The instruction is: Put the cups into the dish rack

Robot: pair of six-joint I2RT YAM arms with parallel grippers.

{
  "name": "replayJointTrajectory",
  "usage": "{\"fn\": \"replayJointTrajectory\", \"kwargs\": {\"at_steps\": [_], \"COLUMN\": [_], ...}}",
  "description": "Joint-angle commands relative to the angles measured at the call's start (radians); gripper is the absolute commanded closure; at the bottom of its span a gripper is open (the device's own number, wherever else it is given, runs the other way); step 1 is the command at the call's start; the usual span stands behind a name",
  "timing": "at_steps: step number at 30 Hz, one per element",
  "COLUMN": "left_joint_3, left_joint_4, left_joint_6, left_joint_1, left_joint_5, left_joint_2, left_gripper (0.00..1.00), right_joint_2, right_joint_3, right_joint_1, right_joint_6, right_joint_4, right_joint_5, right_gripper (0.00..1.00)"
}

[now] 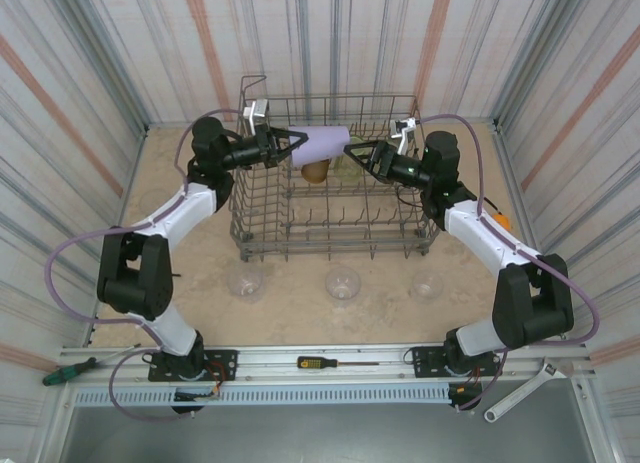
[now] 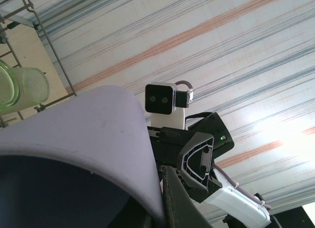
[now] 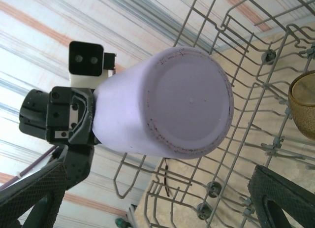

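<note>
A lavender cup (image 1: 322, 141) lies on its side in the air above the back of the grey wire dish rack (image 1: 262, 218). My left gripper (image 1: 290, 143) is shut on its rim, with one finger (image 2: 183, 203) against the outer wall. My right gripper (image 1: 353, 153) is open just off the cup's base (image 3: 189, 97), its fingers (image 3: 29, 193) spread wide and not touching it. An amber cup (image 1: 315, 171) sits in the rack below. A pale green cup (image 2: 7, 87) and a clear one (image 2: 32, 85) rest in the rack. Three clear cups (image 1: 343, 282) stand on the table in front.
Striped walls close in the sandy table on three sides. A yellow-handled screwdriver (image 1: 320, 363), a green one (image 1: 63, 372) and a wrench (image 1: 525, 391) lie along the near rail. A small orange object (image 1: 503, 221) sits by the right forearm.
</note>
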Motion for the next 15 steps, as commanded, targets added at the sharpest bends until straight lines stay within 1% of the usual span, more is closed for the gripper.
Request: {"fn": "replayJointTrajectory", "kwargs": {"at_steps": [1, 10, 15], "left_joint_3": [-0.010, -0.016, -0.012], "left_joint_4": [0.098, 0.201, 0.293], "left_joint_6": [-0.040, -0.086, -0.151], "left_joint_1": [-0.023, -0.047, -0.062], "left_joint_5": [0.039, 0.008, 0.009], "left_joint_2": [0.011, 0.042, 0.079], "left_gripper": [1.00, 1.00, 1.00], "right_joint_2": [0.002, 0.020, 0.037], "right_joint_3": [-0.012, -0.012, -0.022], "right_joint_1": [-0.002, -0.003, -0.002], "right_joint_6": [0.016, 0.078, 0.117], "right_joint_4": [0.036, 0.117, 0.184], "right_joint_5": [-0.030, -0.036, -0.041], "right_gripper": [0.01, 0.01, 0.01]}}
